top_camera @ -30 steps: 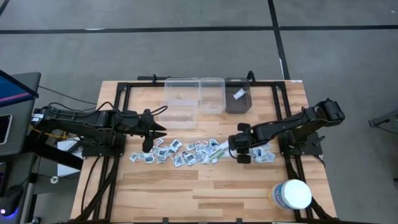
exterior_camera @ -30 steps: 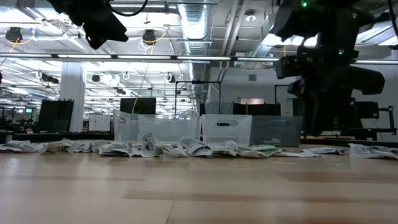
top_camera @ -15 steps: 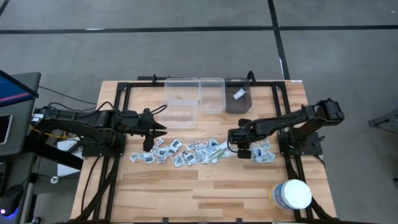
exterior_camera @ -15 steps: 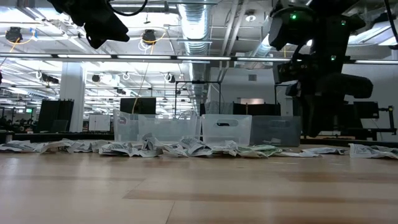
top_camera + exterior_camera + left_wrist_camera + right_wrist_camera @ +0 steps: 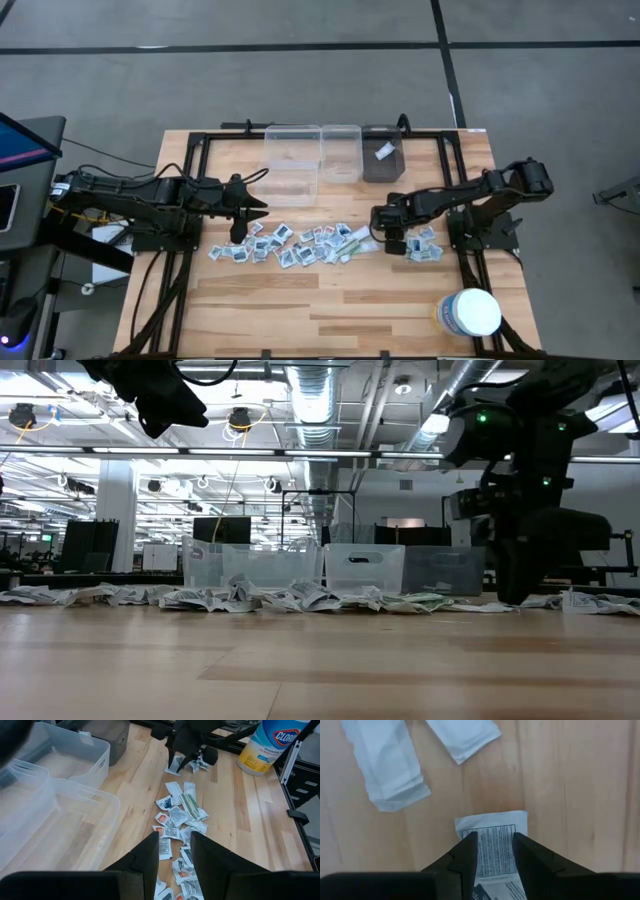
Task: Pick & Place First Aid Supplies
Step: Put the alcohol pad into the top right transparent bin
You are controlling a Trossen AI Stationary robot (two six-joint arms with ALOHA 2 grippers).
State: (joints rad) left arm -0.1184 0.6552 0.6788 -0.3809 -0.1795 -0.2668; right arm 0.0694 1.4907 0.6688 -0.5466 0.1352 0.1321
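The first aid supplies [image 5: 300, 245], small flat printed packets, lie in a loose row across the middle of the wooden table. My right gripper [image 5: 388, 236] points down over the row's right end, low above the table [image 5: 515, 592]. It is open, and its two fingers stand over the side edges of one white printed packet [image 5: 492, 827] that lies flat on the wood. Two longer pale wrappers [image 5: 390, 765] [image 5: 462, 735] lie just beyond it. My left gripper [image 5: 258, 212] hangs open and high at the row's left end with nothing between its fingers [image 5: 175, 851]. My right gripper comes from above, pointing down, one finger [image 5: 467, 855] over each side edge of the printed packet [image 5: 492, 845], which lies flat on the table. Whether the fingertips touch it I cannot tell.
Two clear bins [image 5: 292, 160] [image 5: 341, 152] and a dark bin [image 5: 376, 165] holding one white packet [image 5: 385, 151] stand along the far edge. A big white round tub [image 5: 470, 312] stands at the near right corner. Black frame rails [image 5: 200, 150] border the table.
My right gripper has sunk toward the table and drifted a little toward the right edge, ending low over the packets at the row's right end. Its fingers keep the same gap. The packets lie as before.
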